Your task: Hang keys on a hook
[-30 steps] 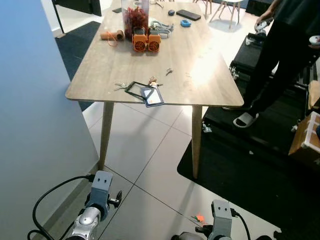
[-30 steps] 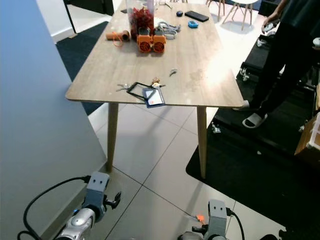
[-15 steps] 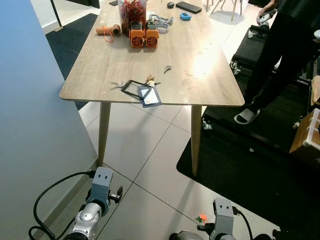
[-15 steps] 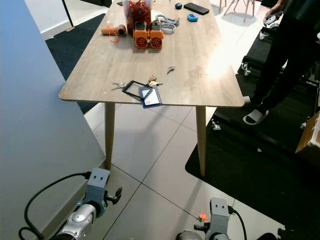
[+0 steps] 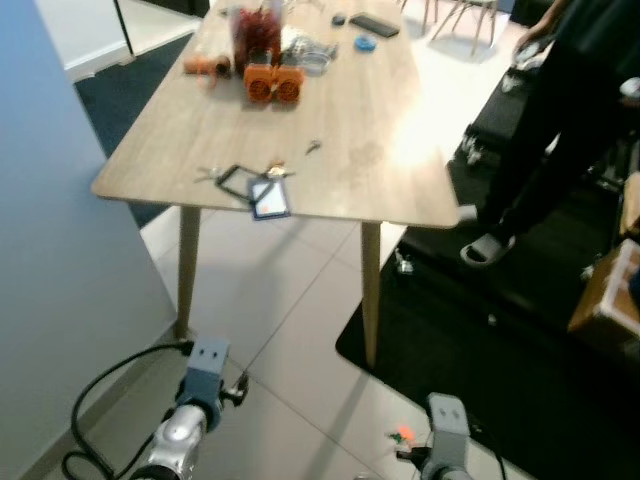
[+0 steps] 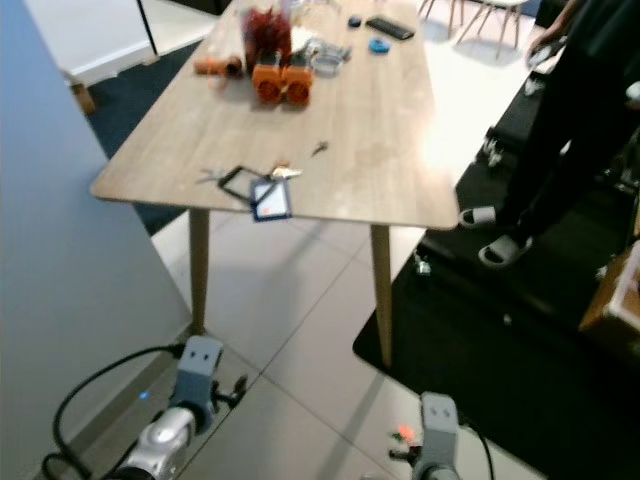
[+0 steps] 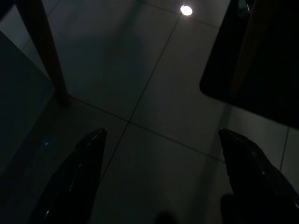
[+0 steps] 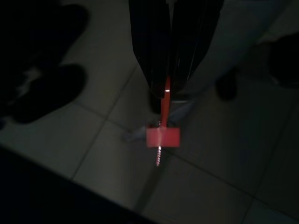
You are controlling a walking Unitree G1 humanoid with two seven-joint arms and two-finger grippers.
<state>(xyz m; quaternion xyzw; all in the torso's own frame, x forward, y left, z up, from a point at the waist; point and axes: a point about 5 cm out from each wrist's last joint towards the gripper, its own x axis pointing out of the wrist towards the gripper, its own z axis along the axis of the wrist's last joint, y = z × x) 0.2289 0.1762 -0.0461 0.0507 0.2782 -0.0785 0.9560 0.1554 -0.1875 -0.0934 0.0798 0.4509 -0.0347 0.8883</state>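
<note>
The table (image 5: 330,170) has slid leftward; keys (image 8: 161,130) hang from the right jaws.

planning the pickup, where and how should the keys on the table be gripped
Grip the keys at the bunched ring end, coming straight down from above. They lie flat on the table near its front edge, left of the badge, so a side approach finds little to pinch. They are too small to show more.

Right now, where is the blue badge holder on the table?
In the left eye view, the blue badge holder lies at the near edge of the wooden table, about midway along it, just beside the keys.
</note>
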